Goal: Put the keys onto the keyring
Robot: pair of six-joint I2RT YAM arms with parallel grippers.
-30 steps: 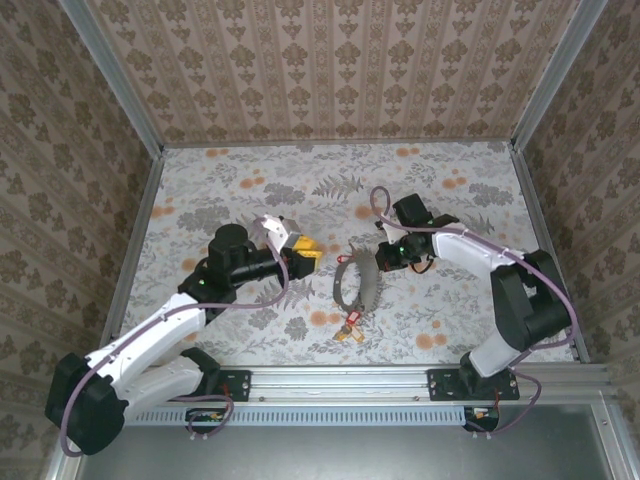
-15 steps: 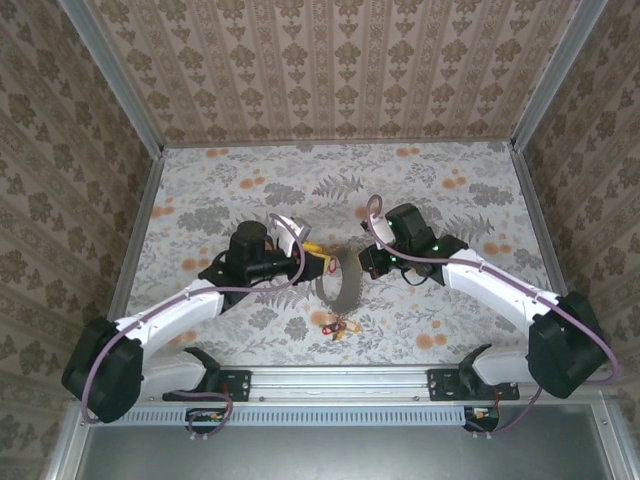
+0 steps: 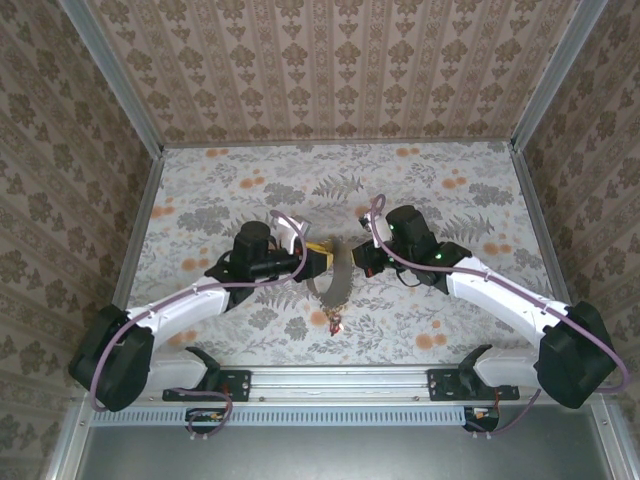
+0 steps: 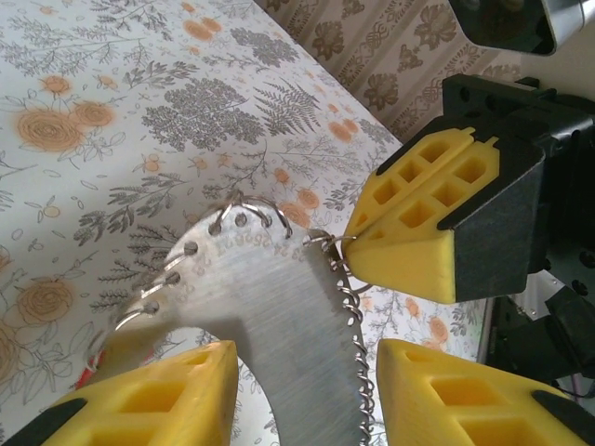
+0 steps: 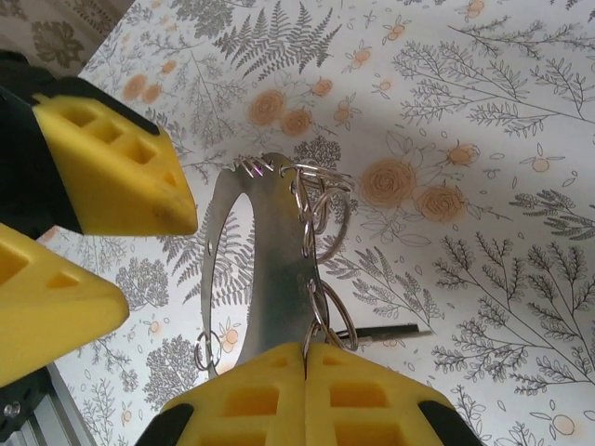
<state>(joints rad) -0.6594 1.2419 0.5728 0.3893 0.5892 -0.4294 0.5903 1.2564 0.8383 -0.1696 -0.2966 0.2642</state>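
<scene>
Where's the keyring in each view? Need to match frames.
Top external: keyring, mid-frame.
Left wrist: lower centre, curving up and left.
Right wrist: centre, running down to the bottom fingers.
Landmark: yellow fingers flanking it.

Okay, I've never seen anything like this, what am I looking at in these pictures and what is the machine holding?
These are two robot arms bolted at the near edge of a flowery table. The wide picture looks down from above and behind them; each close-up comes from a camera on one wrist, so the yellow blocks at its bottom are that arm's own fingers. The right end effector is shut on the keyring, a curved metal band edged with small wire loops. The left end effector is open, the band lying between its fingers in its own view. The keys, tiny red and brass ones, sit at the band's near end.
</scene>
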